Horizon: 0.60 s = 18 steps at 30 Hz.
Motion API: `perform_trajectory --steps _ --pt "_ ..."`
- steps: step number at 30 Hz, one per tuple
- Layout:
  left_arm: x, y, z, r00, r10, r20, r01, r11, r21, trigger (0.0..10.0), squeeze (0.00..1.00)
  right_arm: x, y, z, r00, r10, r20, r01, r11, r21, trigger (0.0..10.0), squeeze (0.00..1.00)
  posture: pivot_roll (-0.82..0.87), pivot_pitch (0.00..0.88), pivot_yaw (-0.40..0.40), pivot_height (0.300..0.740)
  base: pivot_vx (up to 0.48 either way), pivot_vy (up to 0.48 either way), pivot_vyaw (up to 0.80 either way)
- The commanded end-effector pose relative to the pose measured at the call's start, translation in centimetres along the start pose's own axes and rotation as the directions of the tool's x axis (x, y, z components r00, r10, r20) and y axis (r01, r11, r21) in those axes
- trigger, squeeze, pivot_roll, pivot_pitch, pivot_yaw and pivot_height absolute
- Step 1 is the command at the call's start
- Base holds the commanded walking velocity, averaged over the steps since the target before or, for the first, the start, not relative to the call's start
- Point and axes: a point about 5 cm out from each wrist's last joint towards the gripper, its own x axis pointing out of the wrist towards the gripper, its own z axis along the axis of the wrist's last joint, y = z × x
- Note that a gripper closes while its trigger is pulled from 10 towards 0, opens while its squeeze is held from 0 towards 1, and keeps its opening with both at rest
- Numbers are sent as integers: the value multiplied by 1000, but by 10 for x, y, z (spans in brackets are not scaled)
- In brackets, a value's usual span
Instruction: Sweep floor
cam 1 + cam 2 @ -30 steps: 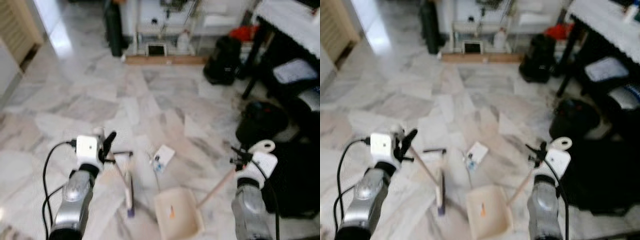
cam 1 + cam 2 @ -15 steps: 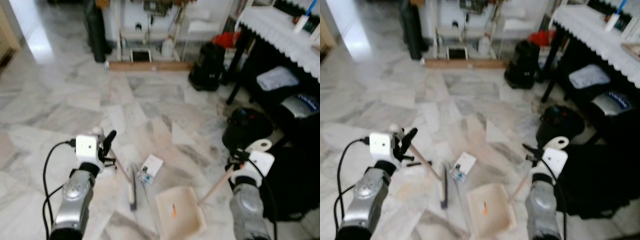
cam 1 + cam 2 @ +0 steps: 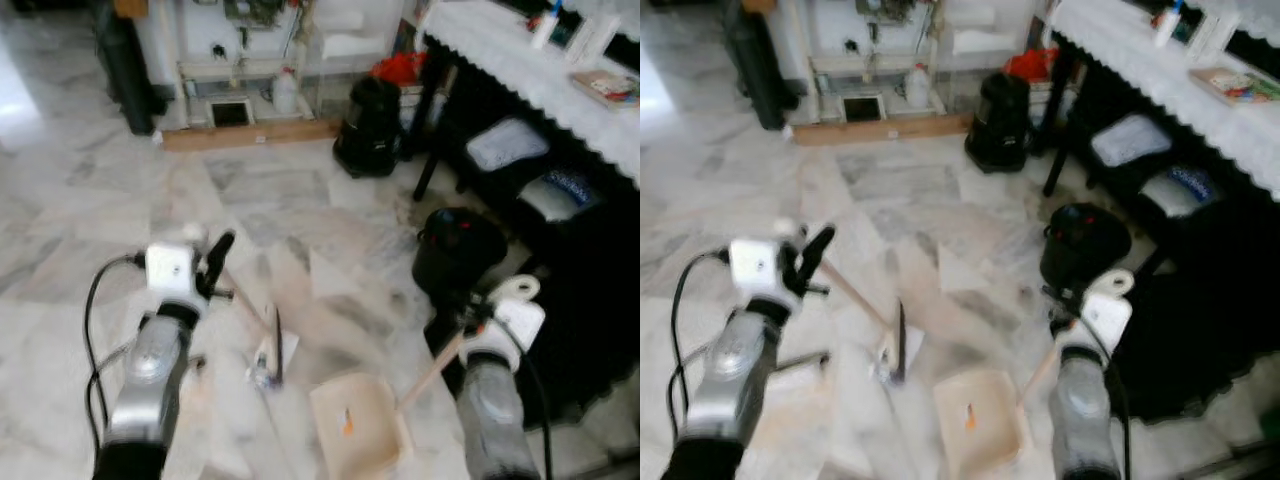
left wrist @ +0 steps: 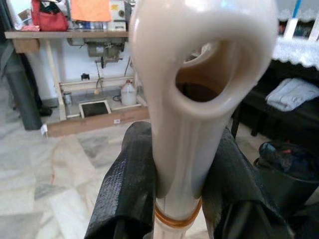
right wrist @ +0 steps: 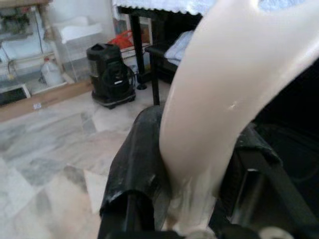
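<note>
My left gripper [image 3: 212,268] is shut on the cream handle of a small broom [image 3: 240,308], whose dark brush head [image 3: 276,347] rests on the marble floor against a white paper scrap [image 3: 266,360]. In the left wrist view the handle's looped end [image 4: 199,74] stands between the black fingers [image 4: 130,184]. My right gripper [image 3: 478,318] is shut on the long handle [image 3: 432,368] of a cream dustpan [image 3: 358,428], which lies on the floor with a small orange bit [image 3: 347,424] inside. The right wrist view has that handle [image 5: 219,99] clamped between its fingers [image 5: 137,164].
A black bin [image 3: 458,248] stands right of the dustpan. A dark table with a white lace cloth [image 3: 520,60] and cushioned seats [image 3: 508,142] lines the right side. At the back are a black vacuum-like object [image 3: 367,126], a wooden plank [image 3: 250,134] and a shelf.
The whole view has shifted, so the camera has moved. The brush head has swung right against the paper scrap, which sits further left in the view. Both grippers keep their hold.
</note>
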Motion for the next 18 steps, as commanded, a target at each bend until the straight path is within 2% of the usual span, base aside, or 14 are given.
perform_trajectory --steps 1,3,10,15,18 --pt "2 -5 5 999 -14 29 14 1000 10 10000 0 2 -6 4 1000 -19 18 19 1000 8 10000 0 -78 83 -49 740 300 0 0" --pt "2 -5 6 999 -15 31 15 1000 8 10000 0 2 -7 2 1000 -22 13 22 1000 5 10000 0 -78 83 -49 740 262 0 0" --pt "3 -3 8 1000 -8 30 8 1000 10 10000 0 1 -9 -1 1000 -31 0 31 1000 -4 10000 0 -81 80 -50 740 0 0 0" --pt "1 -4 6 1000 -7 24 6 1000 11 10000 0 2 -8 -1 1000 -10 2 11 999 -44 10000 0 -84 76 -50 740 267 0 0" --pt "2 -5 6 1000 -7 23 6 1000 10 10000 0 1 -4 0 1000 20 8 -20 999 -35 10000 0 -84 76 -50 740 281 0 708"
